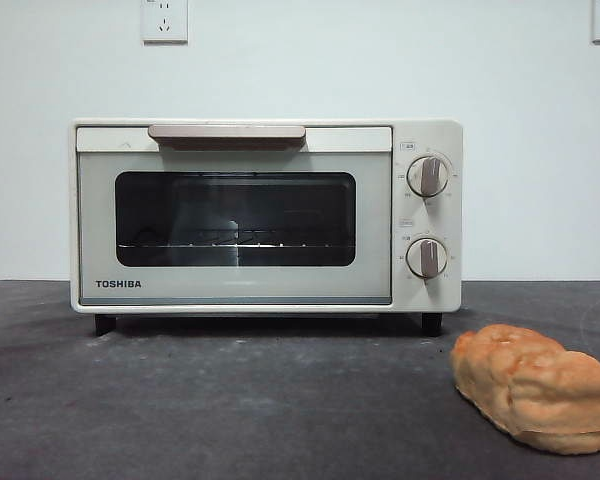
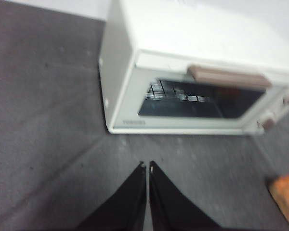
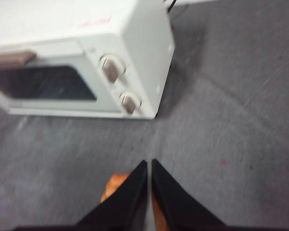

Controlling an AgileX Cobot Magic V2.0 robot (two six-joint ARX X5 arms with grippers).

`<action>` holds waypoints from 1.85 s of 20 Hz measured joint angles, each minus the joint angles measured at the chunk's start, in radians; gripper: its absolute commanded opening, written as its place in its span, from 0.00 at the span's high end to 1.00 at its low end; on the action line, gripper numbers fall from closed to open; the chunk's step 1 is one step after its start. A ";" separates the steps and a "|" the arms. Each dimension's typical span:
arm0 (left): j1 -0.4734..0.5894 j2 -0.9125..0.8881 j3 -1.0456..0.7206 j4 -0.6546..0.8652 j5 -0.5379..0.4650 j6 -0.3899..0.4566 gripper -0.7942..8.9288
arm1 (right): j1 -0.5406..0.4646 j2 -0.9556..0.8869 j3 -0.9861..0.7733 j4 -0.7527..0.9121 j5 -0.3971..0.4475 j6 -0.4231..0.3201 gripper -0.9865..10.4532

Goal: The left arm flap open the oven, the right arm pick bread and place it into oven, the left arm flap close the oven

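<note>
Left gripper [image 2: 148, 165] hanging above the counter [image 2: 48, 120] in front of the oven [image 2: 192, 72], jaws pressed together, holding nothing, well apart from the door. Right gripper [image 3: 149, 163] likewise closed and empty, poised over the bread [image 3: 114, 185], with only an orange edge of the loaf peeping out beside the jaws in the right wrist view. No arm visible in the front view.

Oven [image 1: 265, 215] standing square on its short black feet, door shut, beige bar handle [image 1: 227, 134] along the top edge of the door, wire rack visible through the dark glass. Bread [image 1: 535, 385] lying on the counter in front of the oven and off to the knob side, apart from it, untouched.

First step, flapping the door open, not yet begun.

Likely trouble from here: closed jaws sliding off the smooth handle instead of hooking behind it, leaving the door shut; a pull too much outward dragging the light oven forward across the counter toward the bread; door swinging down fast and jolting the oven. Later, soft knobbly crust denting or slipping under a hard pinch, or bread catching on the door edge if carried in too low.
</note>
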 measured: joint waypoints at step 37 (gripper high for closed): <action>-0.031 0.060 0.039 -0.198 0.057 0.126 0.90 | 0.467 0.410 -0.115 0.126 0.126 0.115 0.54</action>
